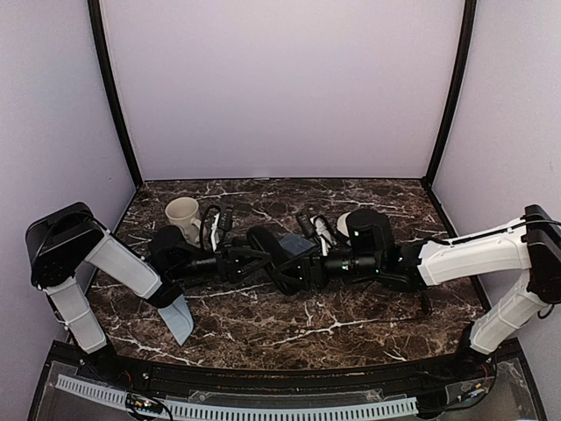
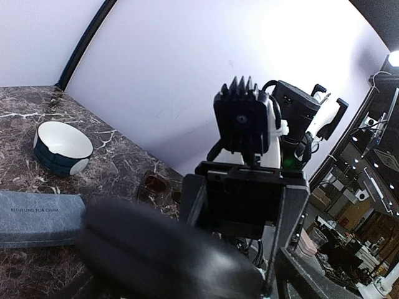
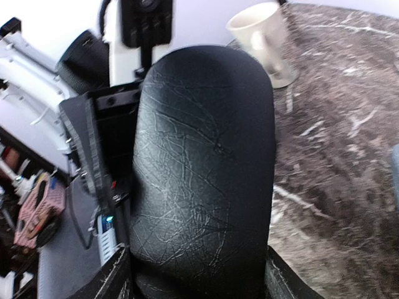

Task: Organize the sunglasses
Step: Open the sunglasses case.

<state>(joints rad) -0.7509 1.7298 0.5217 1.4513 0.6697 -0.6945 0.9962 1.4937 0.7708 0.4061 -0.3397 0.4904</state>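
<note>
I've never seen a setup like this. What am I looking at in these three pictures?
Two robot arms stand at a dark marble table. One picture looks down from above; the other two come from wrist cameras. On it: a cream mug, a white bowl, dark blue outside, a blue-grey rectangular case and what looks like dark sunglasses. The jaws of the right arm hold the black oblong leathery case; the jaws of the left arm are at its other end, grip unclear.
</note>
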